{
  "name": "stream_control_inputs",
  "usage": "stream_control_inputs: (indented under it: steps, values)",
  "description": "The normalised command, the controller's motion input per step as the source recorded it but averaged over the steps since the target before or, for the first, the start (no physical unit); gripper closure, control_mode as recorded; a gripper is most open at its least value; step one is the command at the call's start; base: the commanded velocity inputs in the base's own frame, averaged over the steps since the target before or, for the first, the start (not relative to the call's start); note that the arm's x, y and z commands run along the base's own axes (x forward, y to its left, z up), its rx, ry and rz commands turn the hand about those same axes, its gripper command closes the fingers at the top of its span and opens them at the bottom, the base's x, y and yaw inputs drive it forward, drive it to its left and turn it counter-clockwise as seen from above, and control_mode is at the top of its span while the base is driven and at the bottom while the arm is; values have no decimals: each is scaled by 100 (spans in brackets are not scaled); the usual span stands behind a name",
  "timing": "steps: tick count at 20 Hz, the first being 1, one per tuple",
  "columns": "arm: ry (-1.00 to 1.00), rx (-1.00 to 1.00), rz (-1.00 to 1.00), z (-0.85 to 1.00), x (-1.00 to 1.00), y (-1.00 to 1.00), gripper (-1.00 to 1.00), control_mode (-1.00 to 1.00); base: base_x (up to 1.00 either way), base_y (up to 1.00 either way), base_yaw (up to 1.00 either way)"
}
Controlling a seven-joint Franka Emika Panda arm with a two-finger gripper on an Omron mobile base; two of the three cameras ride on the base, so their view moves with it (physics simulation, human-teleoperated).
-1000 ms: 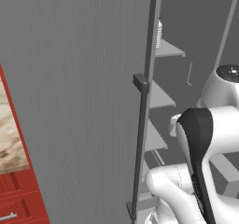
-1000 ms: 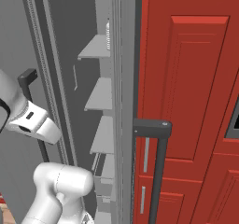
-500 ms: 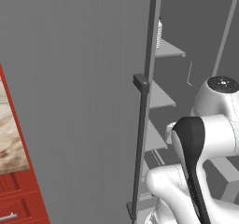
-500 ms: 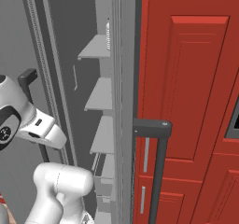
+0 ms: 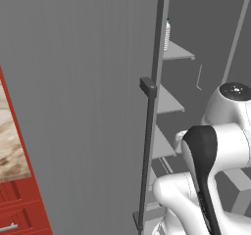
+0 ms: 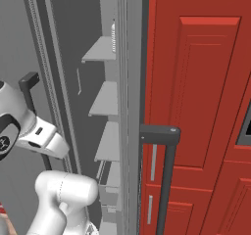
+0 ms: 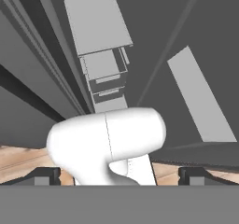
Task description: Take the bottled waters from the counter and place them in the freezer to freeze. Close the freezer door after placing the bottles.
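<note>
The freezer stands open, its pale shelves in view. One bottled water stands upright on the top shelf, also seen from the right. The freezer door is swung wide open toward me, with its dark bar handle on the near edge. My arm is folded low in front of the shelves, well below the bottle. In the hand view my gripper is open, its fingertips wide apart with nothing between them. A strip of the counter shows at far left.
Red tall cabinets stand right of the freezer. A second grey door stands edge-on with a dark handle between them. Red drawers sit under the counter. Wooden floor shows below the hand.
The arm has moved forward and down toward the shelves, its elbow swinging left. The gripper stays open. Door and bottle have not moved.
</note>
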Motion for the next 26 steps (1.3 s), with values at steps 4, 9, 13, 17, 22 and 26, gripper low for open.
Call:
stream_control_inputs:
  steps: [4, 9, 13, 17, 22, 26]
  values:
    - [0, 0, 0, 0, 0, 0, -100, 100, -39, 11, 0]
    - [0, 0, 0, 0, 0, 0, -100, 100, -16, 42, 3]
    - [0, 0, 0, 0, 0, 0, -100, 100, -4, 63, 6]
    - [0, 0, 0, 0, 0, 0, -100, 100, -32, 58, 2]
    - [0, 0, 0, 0, 0, 0, -100, 100, -29, 62, 0]
    - [0, 0, 0, 0, 0, 0, -100, 100, -12, 61, 0]
